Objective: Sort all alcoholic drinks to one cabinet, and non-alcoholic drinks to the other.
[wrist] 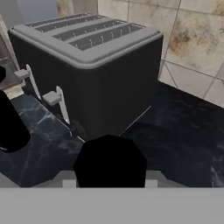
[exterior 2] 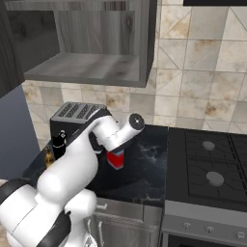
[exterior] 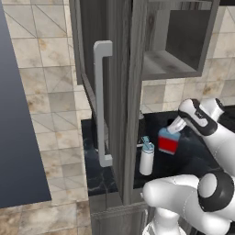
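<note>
My gripper (exterior: pixel 174 130) is shut from above on the black cap (wrist: pixel 109 162) of the squat red bottle with blue shoulders (exterior: pixel 168 141), which is upright over the dark counter in front of the toaster. The red bottle (exterior 2: pixel 116 159) is partly hidden behind my forearm in the right base view. A white bottle with a teal lid (exterior: pixel 147 158) stands just left of it, near the counter's front. The small all-black bottle (exterior 2: pixel 59 143) stands at the toaster's left, with an amber bottle (exterior 2: pixel 48 157) peeking out beside it. The cabinet door with the pale bar handle (exterior: pixel 102 102) hangs open at left.
A dark toaster (wrist: pixel 87 65) with a grey slotted top sits at the back of the black marble counter (exterior 2: pixel 144 164). The open wall cabinet's shelf (exterior 2: pixel 91 67) is overhead. A black stove (exterior 2: pixel 212 169) borders the counter on the right.
</note>
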You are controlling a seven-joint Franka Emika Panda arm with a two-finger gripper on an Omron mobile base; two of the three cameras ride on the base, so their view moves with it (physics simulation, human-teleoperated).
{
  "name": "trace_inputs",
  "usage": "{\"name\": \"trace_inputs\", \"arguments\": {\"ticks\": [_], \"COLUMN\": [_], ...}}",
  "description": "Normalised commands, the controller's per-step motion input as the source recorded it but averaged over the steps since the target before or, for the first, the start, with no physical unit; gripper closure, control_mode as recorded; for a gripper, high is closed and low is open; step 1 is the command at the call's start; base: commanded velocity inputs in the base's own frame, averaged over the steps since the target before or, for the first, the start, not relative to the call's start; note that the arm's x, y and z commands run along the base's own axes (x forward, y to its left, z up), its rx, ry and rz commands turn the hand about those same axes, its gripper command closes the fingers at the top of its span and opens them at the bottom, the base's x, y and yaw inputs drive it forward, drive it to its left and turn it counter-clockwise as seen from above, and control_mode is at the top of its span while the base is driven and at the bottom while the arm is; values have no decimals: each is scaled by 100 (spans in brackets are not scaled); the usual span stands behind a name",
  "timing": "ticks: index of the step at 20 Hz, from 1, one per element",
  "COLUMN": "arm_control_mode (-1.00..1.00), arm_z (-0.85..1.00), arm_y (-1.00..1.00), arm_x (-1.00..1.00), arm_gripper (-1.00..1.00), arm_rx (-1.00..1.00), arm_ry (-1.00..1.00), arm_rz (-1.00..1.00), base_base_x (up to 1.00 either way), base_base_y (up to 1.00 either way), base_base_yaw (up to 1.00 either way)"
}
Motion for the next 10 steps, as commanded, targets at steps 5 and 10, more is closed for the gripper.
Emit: {"name": "trace_inputs", "arguments": {"ticks": [5, 10], "arm_control_mode": [-100, -100], "arm_z": [71, 64], "arm_y": [-10, -5], "arm_x": [-16, -25], "arm_gripper": [100, 100], "arm_rx": [-3, -2], "arm_ry": [7, 2], "arm_rz": [-22, -22], "base_base_x": [0, 0], "base_base_y": [0, 0], "base_base_yaw": [0, 0]}}
